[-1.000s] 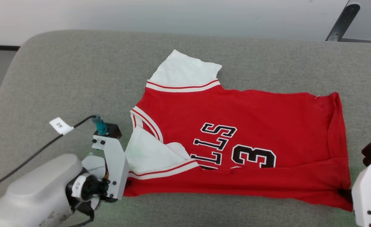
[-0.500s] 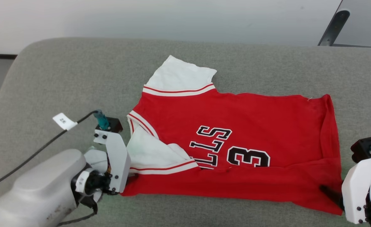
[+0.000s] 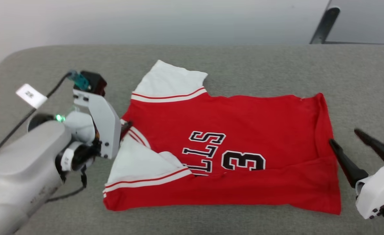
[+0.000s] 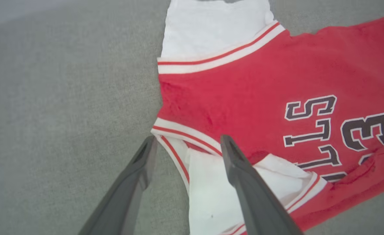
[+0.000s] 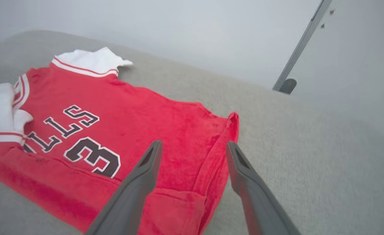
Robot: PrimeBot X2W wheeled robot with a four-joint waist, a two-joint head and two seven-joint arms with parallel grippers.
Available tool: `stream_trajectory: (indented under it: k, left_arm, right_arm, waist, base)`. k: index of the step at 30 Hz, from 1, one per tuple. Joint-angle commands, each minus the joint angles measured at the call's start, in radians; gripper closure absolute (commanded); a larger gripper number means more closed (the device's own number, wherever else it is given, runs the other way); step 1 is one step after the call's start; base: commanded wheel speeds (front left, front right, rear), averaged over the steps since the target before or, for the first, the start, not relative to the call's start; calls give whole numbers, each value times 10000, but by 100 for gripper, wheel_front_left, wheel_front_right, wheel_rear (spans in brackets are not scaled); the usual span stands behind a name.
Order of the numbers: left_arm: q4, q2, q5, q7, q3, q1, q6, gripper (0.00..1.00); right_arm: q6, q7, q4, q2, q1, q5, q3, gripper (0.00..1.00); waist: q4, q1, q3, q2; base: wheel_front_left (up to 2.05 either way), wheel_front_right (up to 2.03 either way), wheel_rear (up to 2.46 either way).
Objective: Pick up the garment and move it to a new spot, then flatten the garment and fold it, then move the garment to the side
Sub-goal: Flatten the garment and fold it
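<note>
In the head view, the garment (image 3: 244, 124) lies spread on the grey padded surface (image 3: 64, 65), with its neckline toward 9 o'clock and its hem toward 3 o'clock. Its 6 o'clock edge is folded up over the lettering (only "LLS" and the 3 read clearly). One white sleeve points to 11 o'clock, and the other lies folded inward at 8 o'clock. The left gripper (image 3: 125, 126) sits at the garment's 9 o'clock by the striped neckline. The right gripper (image 3: 344, 136) is at 3 o'clock, with one tip at the hem edge.

In the left wrist view, the left gripper's fingers stand wide apart and empty. One is over grey fabric, the other over the folded sleeve, and the neckline trim lies between the tips.

In the right wrist view, the right gripper's fingers are spread and hold nothing, with the hem running between them toward 12 o'clock.
</note>
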Motion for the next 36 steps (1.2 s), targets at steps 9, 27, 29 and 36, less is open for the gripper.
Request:
stream_trajectory:
  k: [9, 27, 29, 36]
  left_arm:
    - [979, -240, 1068, -1701, 380, -1060, -320, 0]
    - [5013, -295, 1405, 333, 158, -4183, -2753, 0]
    - [5298, -277, 1282, 903, 102, -4466, -2910, 0]
    - [6093, -324, 1072, 2707, -110, -5301, -3081, 0]
  right_arm:
    - [-6, -5652, 592, 914, -183, -2608, 69, 0]
    - [-6, -7076, 399, 2300, -726, -2742, 509, 0]
    - [-6, -7079, 269, 2295, -723, -2658, 542, 0]
    - [-6, -7083, 151, 2344, -791, -2317, 641, 0]
  waist:
    - [-1191, 0, 733, -1]
    - [-3305, 0, 2951, -1]
    - [-3450, 0, 3158, -1]
    - [-3774, 0, 3664, -1]
  base:
    - [0, 0, 0]
    - [0, 0, 0]
    - [0, 0, 0]
    - [0, 0, 0]
